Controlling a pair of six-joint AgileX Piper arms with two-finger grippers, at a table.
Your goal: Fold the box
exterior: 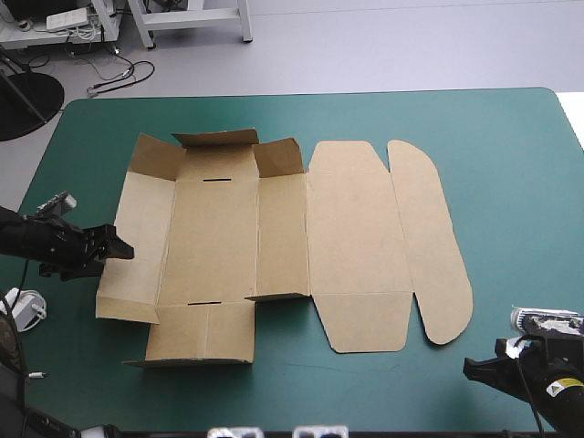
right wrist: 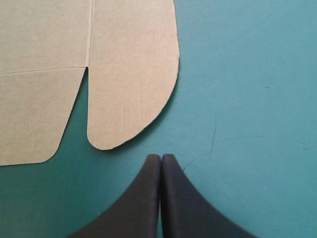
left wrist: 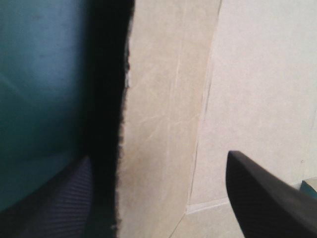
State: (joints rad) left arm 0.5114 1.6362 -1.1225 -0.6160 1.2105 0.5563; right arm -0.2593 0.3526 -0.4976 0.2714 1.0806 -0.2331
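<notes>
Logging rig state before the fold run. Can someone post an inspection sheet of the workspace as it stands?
Surface: teal-green cover, bare around the sheet.
Job's things: box, a brown cut sheet lying mostly flat; far flaps tilted up; rounded flap on the right lies flat.
Clutter: a white power adapter at the table's left edge.
Grippers: left gripper open, straddling the box's left edge; right gripper shut, over bare cover by the rounded flap's near end, apart from it.
Cables: the adapter's cable and the arms' black cables on the table top.
Surroundings: nothing seen at or over the table.
</notes>
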